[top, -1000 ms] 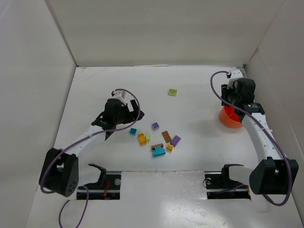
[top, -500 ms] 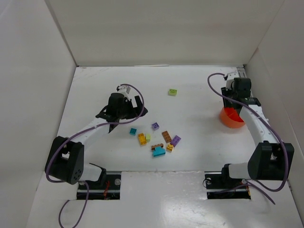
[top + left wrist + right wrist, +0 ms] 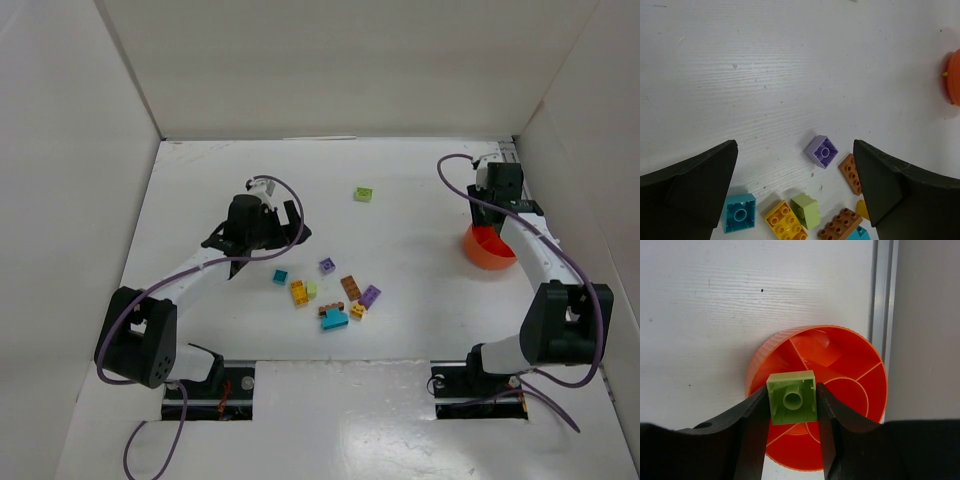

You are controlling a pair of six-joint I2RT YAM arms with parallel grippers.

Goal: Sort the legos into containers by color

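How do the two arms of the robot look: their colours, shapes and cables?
Both the left arm and the right arm have slim white links between bulky black joint housings, with a black head at the wrist. A thin purple cable runs in loose loops along each arm. The jaws are matte black, broad and wedge-shaped. I see no readable markings.

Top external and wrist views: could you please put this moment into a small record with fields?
right gripper: shut on a pale green brick, lined up over the orange divided bowl in its wrist view
left gripper: open, holding nothing, above the loose bricks
loose bricks: clustered mid-table
lone green brick: apart, farther back
bowl contents: no brick in the visible compartments
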